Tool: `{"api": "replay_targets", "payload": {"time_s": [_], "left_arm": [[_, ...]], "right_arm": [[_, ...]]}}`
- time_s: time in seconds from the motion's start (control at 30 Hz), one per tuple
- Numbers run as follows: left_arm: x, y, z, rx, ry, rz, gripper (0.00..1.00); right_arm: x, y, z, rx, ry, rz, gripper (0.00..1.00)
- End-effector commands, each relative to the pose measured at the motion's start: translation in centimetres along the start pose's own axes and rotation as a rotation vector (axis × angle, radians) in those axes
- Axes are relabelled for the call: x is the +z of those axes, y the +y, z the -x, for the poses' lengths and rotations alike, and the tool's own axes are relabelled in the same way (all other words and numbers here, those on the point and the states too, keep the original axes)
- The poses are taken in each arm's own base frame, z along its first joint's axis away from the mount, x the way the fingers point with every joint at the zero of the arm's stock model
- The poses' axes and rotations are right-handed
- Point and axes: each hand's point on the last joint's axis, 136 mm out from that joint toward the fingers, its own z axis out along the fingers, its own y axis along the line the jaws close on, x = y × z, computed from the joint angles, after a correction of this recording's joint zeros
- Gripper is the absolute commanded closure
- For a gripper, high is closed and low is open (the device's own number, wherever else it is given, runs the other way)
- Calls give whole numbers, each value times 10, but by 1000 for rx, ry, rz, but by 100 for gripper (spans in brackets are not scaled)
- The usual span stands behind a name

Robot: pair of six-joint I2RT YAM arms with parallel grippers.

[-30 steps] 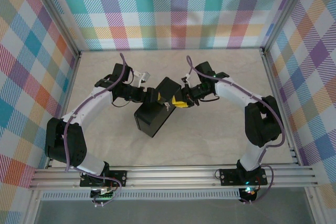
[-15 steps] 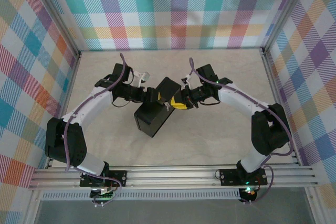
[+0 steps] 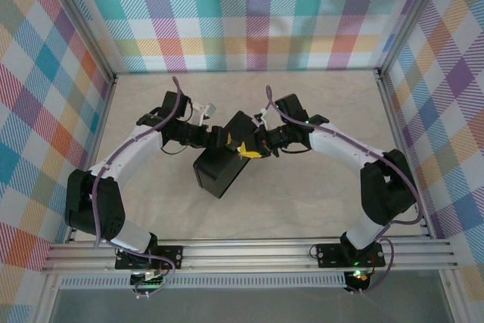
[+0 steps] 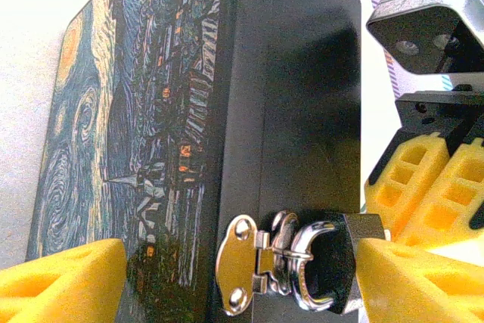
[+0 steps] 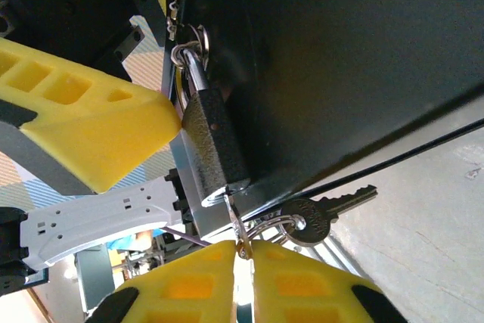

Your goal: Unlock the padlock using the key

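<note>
The padlock (image 5: 212,141), a small dark body with a silver shackle (image 4: 302,262), hangs through the hasp (image 4: 240,274) of a black tin with a starry-night lid (image 4: 128,134). My left gripper (image 4: 238,277) spans the tin, with one yellow finger on the lid side and the other against the padlock body. In the right wrist view, my right gripper (image 5: 243,251) is shut on the key (image 5: 236,225), whose blade sits in the padlock's bottom end. A second key (image 5: 325,213) dangles from the ring. From above, both grippers (image 3: 221,140) (image 3: 253,149) meet at the tin (image 3: 219,172).
The tin rests tilted on the beige table (image 3: 302,209), mid-field between the arms. Checkered walls (image 3: 249,20) close three sides, and an aluminium rail (image 3: 249,251) runs along the near edge. The right gripper's fingers (image 4: 431,179) crowd the padlock's right side.
The right gripper has closed on the key. Its arm has shifted a little left, toward the tin. The left arm and tin have stayed put.
</note>
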Motion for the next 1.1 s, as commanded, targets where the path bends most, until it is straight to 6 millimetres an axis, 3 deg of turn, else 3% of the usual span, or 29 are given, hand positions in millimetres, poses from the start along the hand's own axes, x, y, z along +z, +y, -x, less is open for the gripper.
{"api": "replay_targets", "payload": {"time_s": [0.0,0.27,0.6,0.73,0.9,1.0,1.07], "left_arm": [[3,5,-14,-47,54,-1,23],[17,-10,-28,-18,108,-27,24],[13,-5,-25,-27,102,21,24],[13,-16,-22,-17,104,-12,25],[23,-25,-33,-1,143,-33,25],[24,-20,-33,-1,138,-6,24],[21,-16,-31,-7,135,10,24]], "right_arm": [[5,-1,6,3,-12,10,90],[20,9,15,-6,8,32,92],[20,4,17,-10,14,12,89],[24,6,26,-5,13,28,90],[29,14,37,-13,2,47,90],[28,18,40,-24,-2,39,90],[26,14,38,-36,1,8,84]]}}
